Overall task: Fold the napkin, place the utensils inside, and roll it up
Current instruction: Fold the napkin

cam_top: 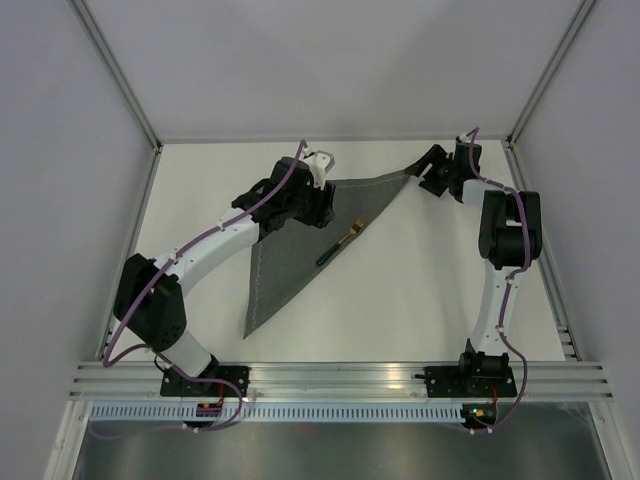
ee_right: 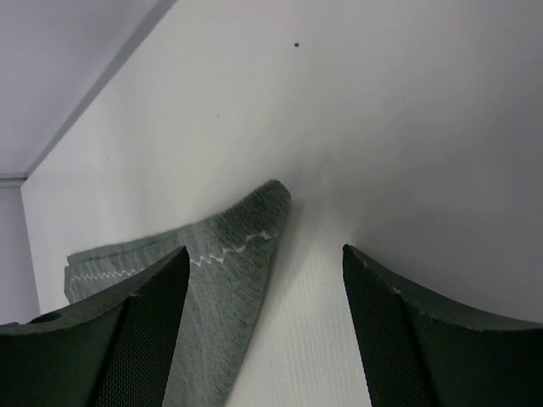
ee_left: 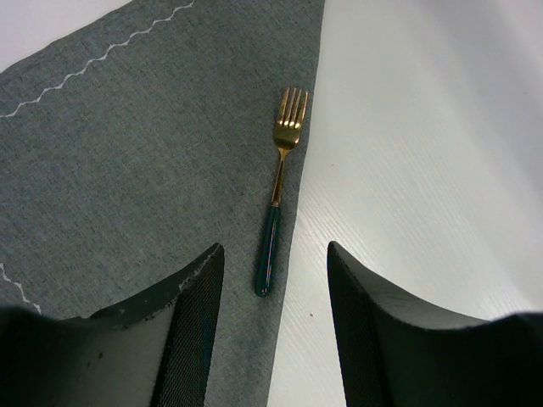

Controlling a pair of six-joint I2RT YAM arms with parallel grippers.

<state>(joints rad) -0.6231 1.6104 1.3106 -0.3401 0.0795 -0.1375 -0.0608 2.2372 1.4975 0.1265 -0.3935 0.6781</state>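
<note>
Napkin: dark grey felt-like cloth (cam_top: 295,245) with pale zigzag stitching, folded into a triangle, flat on the white table (cam_top: 430,300).
Fork: gold tines, dark green handle (ee_left: 276,212); lies on the napkin just inside its long diagonal edge.
Left gripper (ee_left: 275,247): jaws apart, empty, above the fork's handle end.
Right gripper (ee_right: 265,249): jaws wide apart, empty, at the napkin's far right corner.

napkin (cam_top: 290,245): we see it on the table (cam_top: 430,290), left of centre.
fork (cam_top: 342,241): we find it on the napkin, along its right edge, tines toward the far-right corner.
</note>
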